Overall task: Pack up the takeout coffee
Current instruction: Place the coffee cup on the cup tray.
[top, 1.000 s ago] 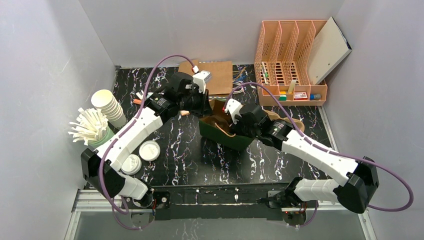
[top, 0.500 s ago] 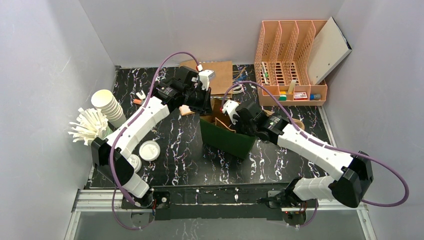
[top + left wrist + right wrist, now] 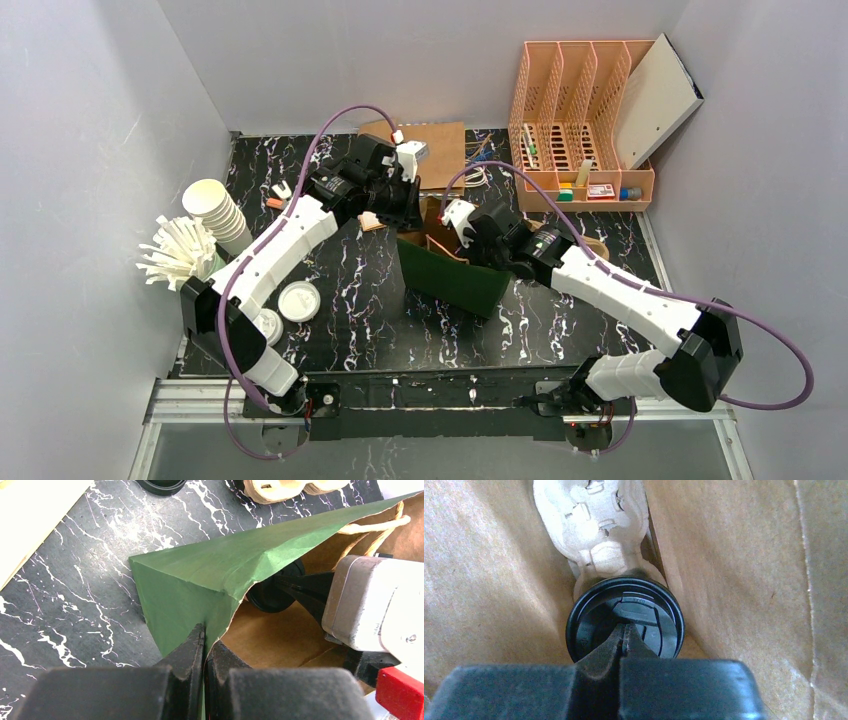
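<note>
**Coffee cup** [image 3: 646,607]: black-lidded, seated in a moulded pulp carrier [image 3: 594,525] at the bottom of the green paper bag [image 3: 200,575]. The bag stands on the marble-patterned table [image 3: 350,300] between the two arms.

**Right gripper** [image 3: 624,634]: reached down inside the bag, jaws drawn together with no gap showing, tips at the centre of the lid. Whether they pinch any part of the lid or merely rest on it cannot be determined.

**Left gripper** [image 3: 204,642]: closed on the bag's rim at a corner fold, holding the mouth open.

**Risks, as judged:**
- Withdrawing the right arm could snag the bag wall or the twine handle [image 3: 372,525] (the mouth is narrow around that wrist) and tip the cup and carrier.
- A pull on the pinched rim could tear the paper or drag the bag across the table.

**Not verifiable:** the cup body below the lid, the carrier's remaining wells, and the bag's interior in the overhead view.
</note>
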`<action>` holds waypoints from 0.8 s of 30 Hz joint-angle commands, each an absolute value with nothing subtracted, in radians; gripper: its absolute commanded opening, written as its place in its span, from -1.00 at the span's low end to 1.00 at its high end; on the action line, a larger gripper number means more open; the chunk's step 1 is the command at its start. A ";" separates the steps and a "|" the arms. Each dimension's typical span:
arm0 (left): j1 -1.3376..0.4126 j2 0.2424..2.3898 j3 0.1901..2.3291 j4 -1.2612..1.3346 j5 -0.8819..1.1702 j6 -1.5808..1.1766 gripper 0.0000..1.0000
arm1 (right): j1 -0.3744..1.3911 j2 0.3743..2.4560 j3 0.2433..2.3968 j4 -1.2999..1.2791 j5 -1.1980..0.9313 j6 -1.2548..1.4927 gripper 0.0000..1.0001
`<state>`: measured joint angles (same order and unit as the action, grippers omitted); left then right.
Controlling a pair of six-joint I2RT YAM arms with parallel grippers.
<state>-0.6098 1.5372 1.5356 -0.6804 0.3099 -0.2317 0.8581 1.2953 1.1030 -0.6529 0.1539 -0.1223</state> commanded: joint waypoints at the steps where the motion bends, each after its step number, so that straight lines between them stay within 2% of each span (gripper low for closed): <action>1: -0.607 1.483 1.528 -0.680 0.323 -0.221 -1.00 | 0.855 1.321 1.068 -0.721 0.133 -0.106 -0.97; 17: -0.607 1.486 1.525 -0.673 0.323 -0.219 -1.00 | 0.854 1.311 1.017 -0.739 0.111 -0.077 -0.97; 24: -0.607 1.498 1.541 -0.676 0.304 -0.222 -1.00 | 0.854 1.284 1.103 -0.703 0.125 -0.129 -0.97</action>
<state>-0.6098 1.5299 1.5303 -0.6777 0.3065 -0.2279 0.8574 1.2839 1.0714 -0.6022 0.1417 -0.1040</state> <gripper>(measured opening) 0.007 0.031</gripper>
